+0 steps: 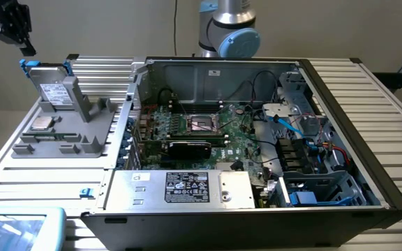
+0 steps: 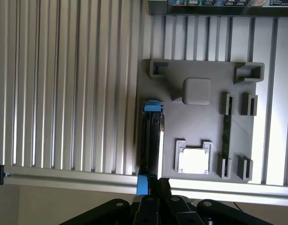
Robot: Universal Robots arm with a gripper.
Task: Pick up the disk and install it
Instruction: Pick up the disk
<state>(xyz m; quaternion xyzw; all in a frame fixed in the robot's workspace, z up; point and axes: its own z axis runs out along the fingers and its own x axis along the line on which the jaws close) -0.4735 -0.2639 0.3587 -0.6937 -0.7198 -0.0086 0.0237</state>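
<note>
The disk (image 1: pixel 54 90) stands on edge in a slot of the grey fixture (image 1: pixel 82 137), a grey metal drive with a white label in a bright blue carrier frame. In the wrist view the disk (image 2: pixel 152 138) appears edge-on, with blue carrier ends at both ends. My black gripper (image 1: pixel 26 49) hangs well above the disk, toward the exterior view's left, touching nothing. In the wrist view its fingers (image 2: pixel 155 190) are pressed together with nothing between them, in line with the disk's near end.
An open computer case (image 1: pixel 368 157) lies at the exterior view's right, with a motherboard (image 1: pixel 208 128), a silver box with a black label (image 1: pixel 187 188) and a drive cage (image 1: pixel 320 191). A small silver chip (image 2: pixel 193 160) sits in the fixture. The table (image 1: pixel 40 180) is ribbed aluminium.
</note>
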